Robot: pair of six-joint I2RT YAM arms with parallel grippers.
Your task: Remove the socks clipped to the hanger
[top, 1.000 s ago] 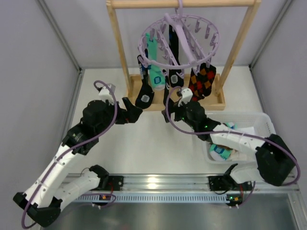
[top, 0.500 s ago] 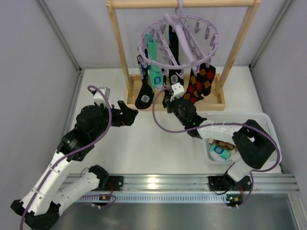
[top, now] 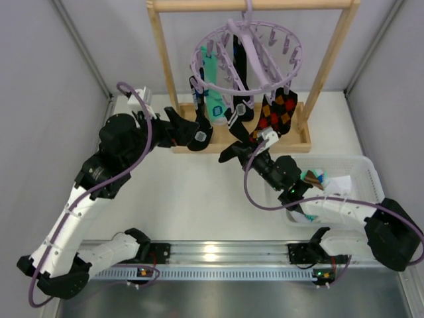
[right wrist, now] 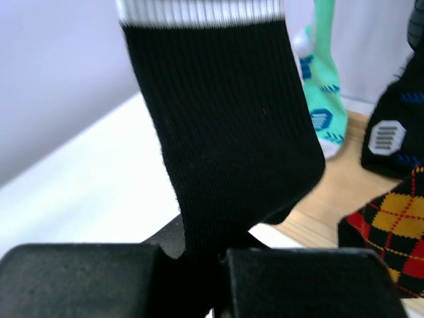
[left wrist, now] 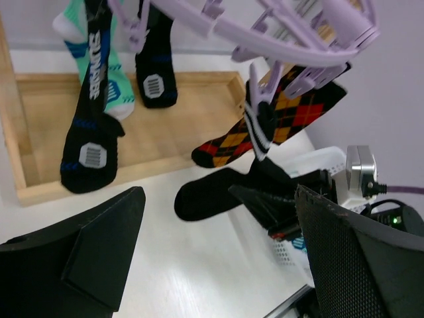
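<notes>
My right claw (right wrist: 202,268) goes from released to clenched on the black white-cuffed sock (right wrist: 218,132) mid-frame, left claw (top: 181,126) released; pulling it off the hanger (left wrist: 285,43) looks next.

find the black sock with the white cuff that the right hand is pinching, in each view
Top external: the black sock is at centre, below the hanger ring and lower left of the argyle sock.
Left wrist: lower centre, below the argyle sock.
Right wrist: fills the middle, pinched in the right hand.
Shared landmark: the argyle sock, bottom right in the right wrist view.
</notes>
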